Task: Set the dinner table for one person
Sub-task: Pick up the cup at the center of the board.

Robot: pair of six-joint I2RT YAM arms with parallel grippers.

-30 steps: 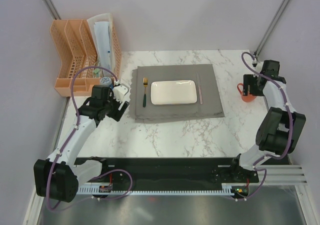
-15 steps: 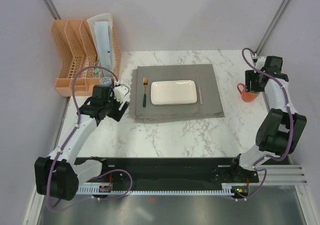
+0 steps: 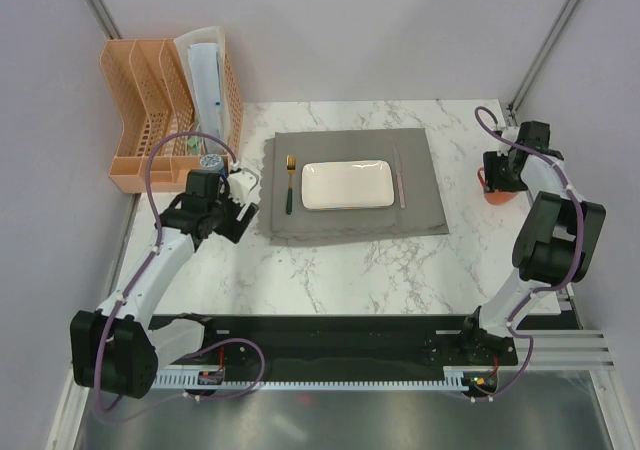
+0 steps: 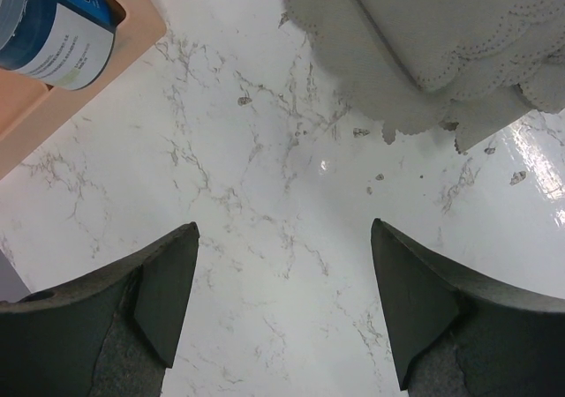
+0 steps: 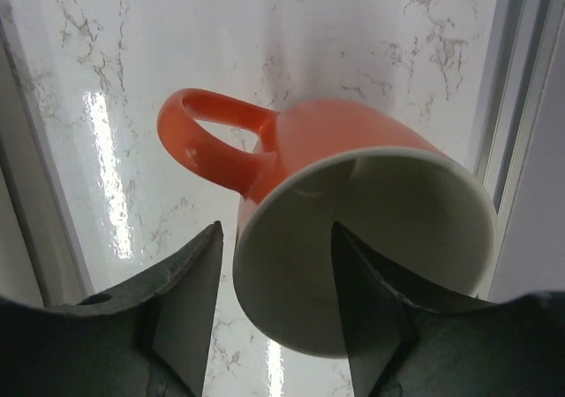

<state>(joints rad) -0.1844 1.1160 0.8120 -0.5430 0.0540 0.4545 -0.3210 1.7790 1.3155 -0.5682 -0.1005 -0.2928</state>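
Observation:
The white marble dinner table carries a grey scallop-edged placemat with a white rectangular plate, a gold fork with a dark handle to its left and a thin pale utensil to its right. An orange mug stands at the right edge. My right gripper is open and straddles the mug's rim, one finger outside by the handle and one inside the cup. My left gripper is open and empty over bare marble, just left of the placemat.
An orange file-style basket with papers stands at the back left. A blue-labelled jar sits in its front part, close to my left gripper. A metal frame post and the table's right edge run beside the mug.
My right gripper has moved from over the mug's far side down onto its rim. The left arm has not moved.

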